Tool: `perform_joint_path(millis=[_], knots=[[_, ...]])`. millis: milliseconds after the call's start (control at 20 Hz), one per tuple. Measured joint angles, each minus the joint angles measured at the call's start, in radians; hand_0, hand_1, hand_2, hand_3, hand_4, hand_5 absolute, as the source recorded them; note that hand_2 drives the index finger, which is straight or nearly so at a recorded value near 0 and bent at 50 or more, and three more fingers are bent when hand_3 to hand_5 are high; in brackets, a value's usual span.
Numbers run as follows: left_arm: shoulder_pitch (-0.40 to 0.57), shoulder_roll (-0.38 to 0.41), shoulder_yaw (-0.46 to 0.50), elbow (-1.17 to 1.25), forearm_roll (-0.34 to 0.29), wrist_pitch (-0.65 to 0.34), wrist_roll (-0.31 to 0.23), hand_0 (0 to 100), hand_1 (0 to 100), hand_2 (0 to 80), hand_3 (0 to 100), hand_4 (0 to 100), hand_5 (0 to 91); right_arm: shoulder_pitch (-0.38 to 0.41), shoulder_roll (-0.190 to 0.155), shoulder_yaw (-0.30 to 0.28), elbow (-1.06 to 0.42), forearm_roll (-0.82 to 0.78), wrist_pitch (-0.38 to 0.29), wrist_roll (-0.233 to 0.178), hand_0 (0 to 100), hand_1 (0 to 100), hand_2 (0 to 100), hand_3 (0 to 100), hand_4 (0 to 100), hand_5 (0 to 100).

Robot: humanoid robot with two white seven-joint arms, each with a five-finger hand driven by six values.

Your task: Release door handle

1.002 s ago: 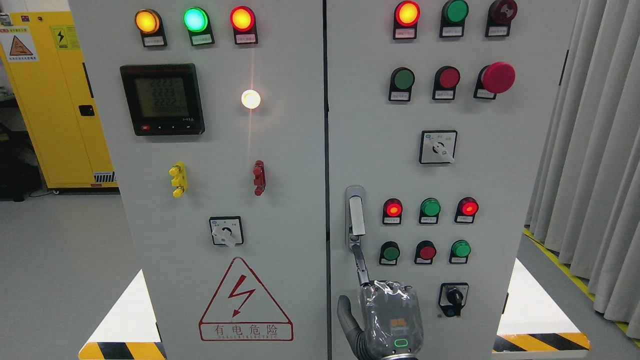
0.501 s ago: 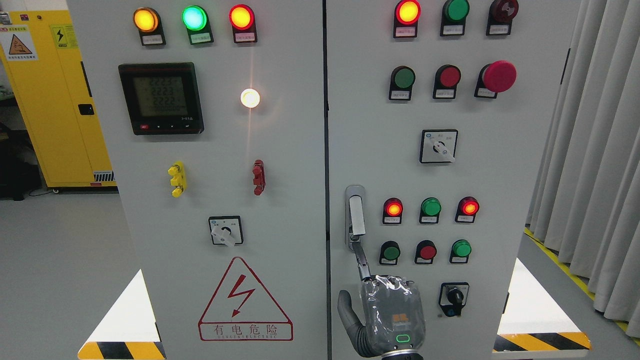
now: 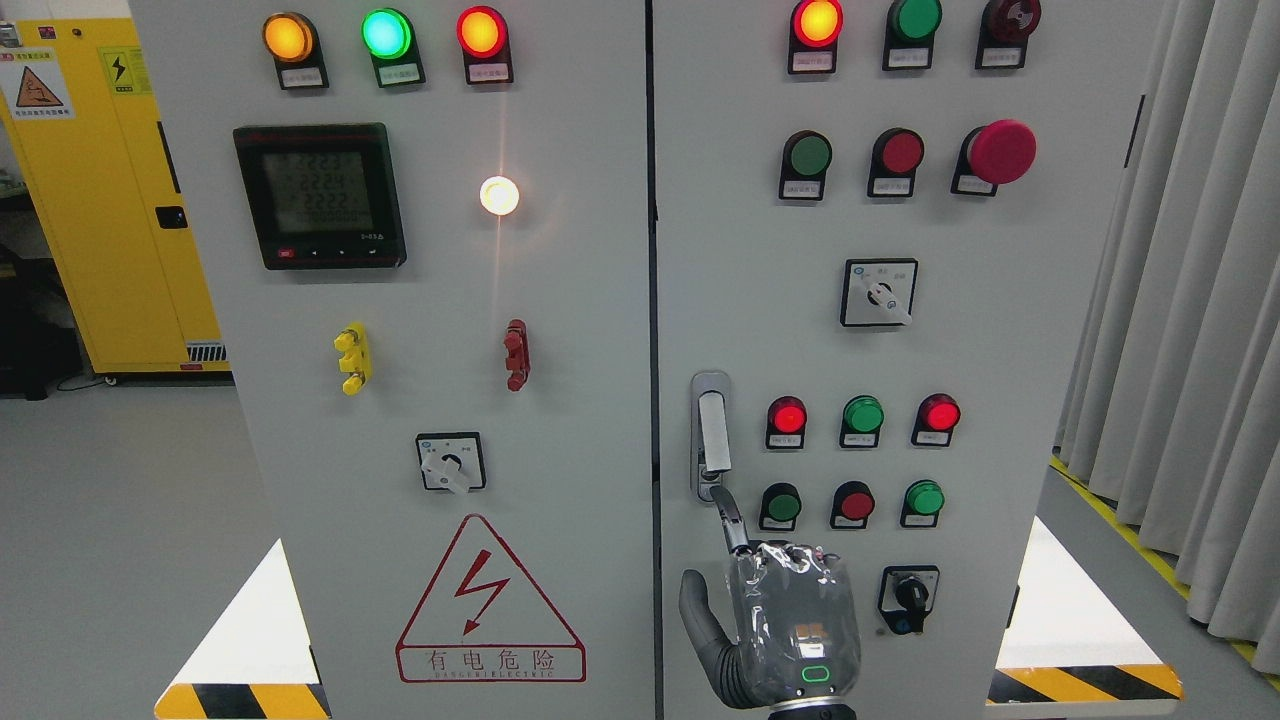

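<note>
While the door handle (image 3: 711, 432) sits low on the cabinet's right door (image 3: 1000, 400), beside the seam, the right hand (image 3: 790, 625) has risen closer beneath it over the last second, one finger (image 3: 733, 520) extended to its base; remaining fingers cannot be told. Release appears finished. No containers are visible.

A grey floor (image 3: 120, 520) is seen far left of the fingers (image 3: 733, 525). A yellow cabinet (image 3: 110, 200) stands upper left. Pale curtains (image 3: 1190, 300) hang far right, above yellow floor tape (image 3: 1150, 545).
</note>
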Motion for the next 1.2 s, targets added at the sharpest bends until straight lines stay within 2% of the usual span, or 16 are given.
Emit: perform_joint_path(millis=[200,301,401,451,601,651,701,752,852,902,952,1052,1203], knots=[[0.0,0.0,0.0,0.0,0.0,0.0,0.0,12,56,0.0,0,0,0.0,0.026,-0.001,-0.004,-0.031,-0.003,-0.031,-0.004,68,43,39,100,100,100],[0.0,0.0,0.0,0.0,0.0,0.0,0.0,12,56,0.0,0,0,0.0,0.042,-0.002,-0.008,-0.05,-0.005,-0.038,0.001,72,44,41,100,100,100],[0.0,0.0,0.0,0.0,0.0,0.0,0.0,12,56,0.0,0,0,0.0,0.058,-0.003,-0.013,-0.07,-0.008,-0.053,0.007,78,44,48,100,100,100],[0.0,0.0,0.0,0.0,0.0,0.0,0.0,12,56,0.0,0,0,0.0,0.068,-0.003,-0.017,-0.08,-0.009,-0.064,0.01,85,44,56,100,100,100],[0.0,0.0,0.0,0.0,0.0,0.0,0.0,12,56,0.0,0,0,0.0,0.099,-0.004,-0.03,-0.114,-0.012,-0.095,0.016,90,39,65,100,100,100],[0.0,0.0,0.0,0.0,0.0,0.0,0.0,12,56,0.0,0,0,0.0,0.107,-0.004,-0.034,-0.124,-0.012,-0.102,0.016,88,38,65,100,100,100],[0.0,0.0,0.0,0.0,0.0,0.0,0.0,12,56,0.0,0,0,0.0,0.115,-0.004,-0.038,-0.134,-0.013,-0.107,0.019,79,34,67,100,100,100],[0.0,0.0,0.0,0.0,0.0,0.0,0.0,12,56,0.0,0,0,0.0,0.122,-0.004,-0.041,-0.144,-0.013,-0.111,0.028,62,34,68,100,100,100],[0.0,0.0,0.0,0.0,0.0,0.0,0.0,12,56,0.0,0,0,0.0,0.129,-0.004,-0.047,-0.16,-0.014,-0.114,0.047,49,34,69,100,100,100],[0.0,0.0,0.0,0.0,0.0,0.0,0.0,12,56,0.0,0,0,0.0,0.132,-0.004,-0.05,-0.169,-0.014,-0.115,0.057,35,31,71,100,100,100],[0.0,0.0,0.0,0.0,0.0,0.0,0.0,12,56,0.0,0,0,0.0,0.134,-0.004,-0.053,-0.175,-0.015,-0.116,0.065,28,30,72,100,100,100],[0.0,0.0,0.0,0.0,0.0,0.0,0.0,12,56,0.0,0,0,0.0,0.136,-0.004,-0.057,-0.187,-0.015,-0.117,0.08,21,29,74,100,100,100],[0.0,0.0,0.0,0.0,0.0,0.0,0.0,12,56,0.0,0,0,0.0,0.136,-0.002,-0.062,-0.201,-0.015,-0.117,0.094,21,27,80,100,100,100]])
